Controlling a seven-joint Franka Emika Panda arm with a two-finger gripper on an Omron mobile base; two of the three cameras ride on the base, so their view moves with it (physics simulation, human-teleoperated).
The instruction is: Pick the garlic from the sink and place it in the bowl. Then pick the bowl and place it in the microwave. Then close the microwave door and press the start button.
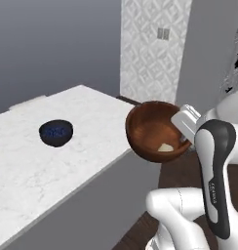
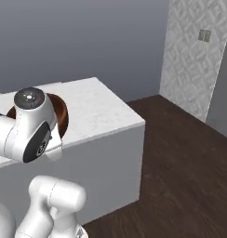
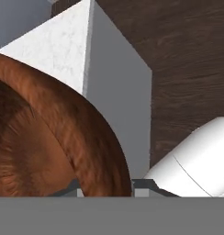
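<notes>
My gripper (image 1: 185, 128) is shut on the right rim of the reddish-brown wooden bowl (image 1: 151, 128) and holds it in the air, tilted, just off the counter's corner. The pale garlic (image 1: 165, 147) lies inside the bowl, low against its wall. From the right base view, the bowl (image 2: 62, 116) peeks out behind my arm, over the counter. In the hand view the bowl's rim (image 3: 63, 133) runs between the fingertips (image 3: 142, 186). The sink and the microwave are out of view.
A white marble counter island (image 1: 52, 161) stretches to the left, with a small dark blue bowl (image 1: 56, 132) standing on it. Dark wood floor (image 2: 190, 158) lies to the right. A patterned wall panel (image 1: 152, 49) stands behind.
</notes>
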